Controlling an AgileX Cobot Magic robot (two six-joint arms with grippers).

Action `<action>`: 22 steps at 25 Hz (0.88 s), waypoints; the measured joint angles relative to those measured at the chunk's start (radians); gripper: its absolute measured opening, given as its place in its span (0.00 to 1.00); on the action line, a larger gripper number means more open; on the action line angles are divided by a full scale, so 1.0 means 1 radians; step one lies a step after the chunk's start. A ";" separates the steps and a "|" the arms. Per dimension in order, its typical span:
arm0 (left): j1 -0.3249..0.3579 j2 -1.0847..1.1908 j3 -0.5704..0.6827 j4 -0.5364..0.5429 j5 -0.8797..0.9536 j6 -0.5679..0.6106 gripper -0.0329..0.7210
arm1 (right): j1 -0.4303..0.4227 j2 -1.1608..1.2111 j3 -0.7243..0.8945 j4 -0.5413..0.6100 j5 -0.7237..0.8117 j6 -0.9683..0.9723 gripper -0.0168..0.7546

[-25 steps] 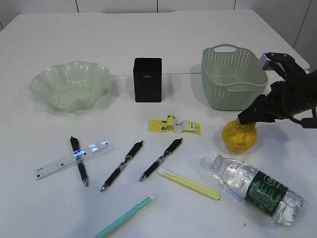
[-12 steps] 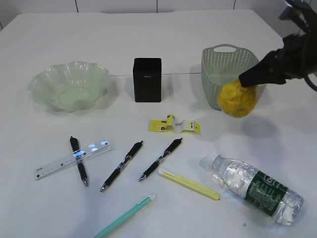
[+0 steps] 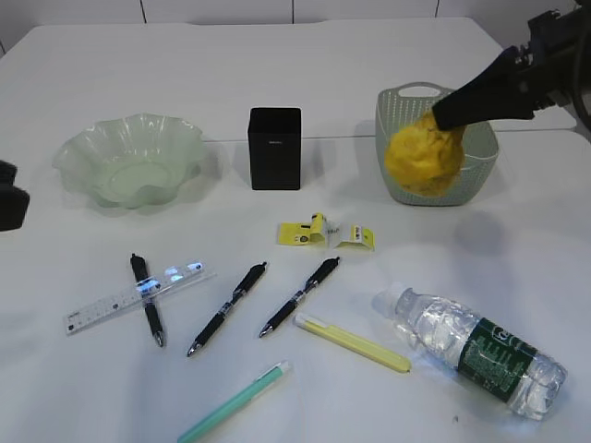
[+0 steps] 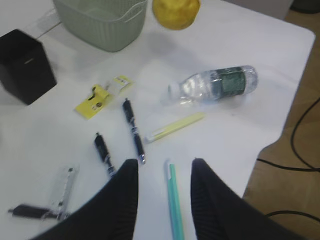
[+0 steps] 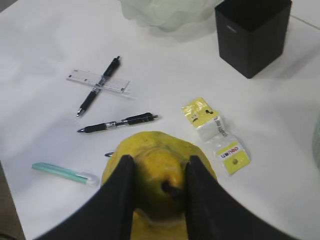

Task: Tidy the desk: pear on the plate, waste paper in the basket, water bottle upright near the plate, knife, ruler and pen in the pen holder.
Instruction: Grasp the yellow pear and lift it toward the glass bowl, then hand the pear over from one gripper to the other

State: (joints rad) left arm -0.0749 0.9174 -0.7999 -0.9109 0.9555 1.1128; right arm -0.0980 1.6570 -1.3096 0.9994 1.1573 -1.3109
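2 grippers: your right gripper (image 5: 156, 187) pinched the pear (image 3: 423, 154) aloft before the basket (image 3: 474, 164); your left gripper (image 4: 162, 187) hung spread above the pens (image 4: 134, 131)

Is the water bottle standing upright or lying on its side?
Lying on its side. The water bottle rests lengthwise on the table, cap pointing toward the pens, near the front right edge.

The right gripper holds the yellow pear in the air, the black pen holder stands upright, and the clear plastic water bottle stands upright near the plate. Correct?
Not quite. The clear plastic water bottle lies on its side at the near right of the white table, as the exterior view shows. The rest holds: the right gripper holds the yellow pear in the air, and the black pen holder stands upright.
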 joint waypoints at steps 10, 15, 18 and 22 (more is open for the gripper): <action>0.000 0.191 -0.155 -0.127 0.181 0.124 0.37 | 0.017 -0.047 -0.002 0.053 0.038 0.000 0.30; 0.000 0.226 -0.207 -0.127 0.240 0.151 0.40 | 0.017 -0.072 -0.002 0.081 0.042 -0.002 0.30; 0.000 0.252 -0.231 -0.127 0.252 0.155 0.52 | 0.029 -0.079 -0.002 0.095 0.042 -0.002 0.30; 0.000 0.277 -0.258 -0.127 0.253 0.158 0.62 | 0.075 -0.081 -0.002 0.092 0.042 -0.003 0.30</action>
State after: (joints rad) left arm -0.0749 1.1947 -1.0581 -1.0383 1.2089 1.2705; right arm -0.0231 1.5758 -1.3114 1.0918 1.1997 -1.3143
